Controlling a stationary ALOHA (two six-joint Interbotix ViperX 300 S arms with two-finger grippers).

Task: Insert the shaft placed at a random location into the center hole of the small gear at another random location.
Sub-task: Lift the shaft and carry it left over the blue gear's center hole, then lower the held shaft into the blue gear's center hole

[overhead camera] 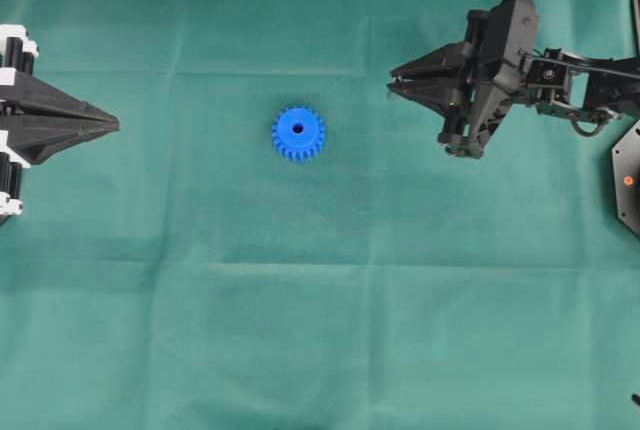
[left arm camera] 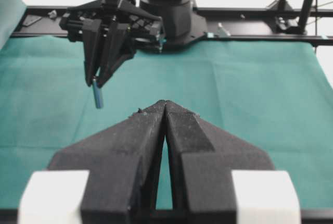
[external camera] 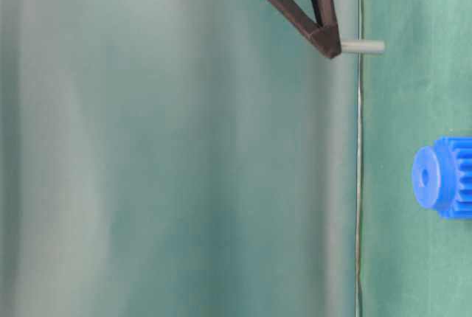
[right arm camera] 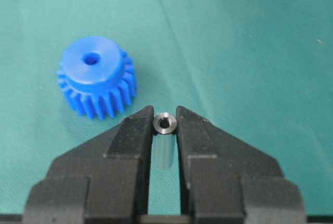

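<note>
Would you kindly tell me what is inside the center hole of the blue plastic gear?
Nothing visible: the blue toothed plastic gear shows an empty dark center hole. Its bottom cannot be seen. The silvery metal shaft is clamped in the right tool, apart from the gear.

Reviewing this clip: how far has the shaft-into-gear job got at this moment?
Done: the shaft is picked up, pinched between the right gripper jaws and hanging clear above the green cloth. In hand: carrying it; the small gear sits apart from it. Left: lining the shaft up over the center hole, which shows empty, and inserting it. The left gripper holds nothing, jaws shut.
</note>
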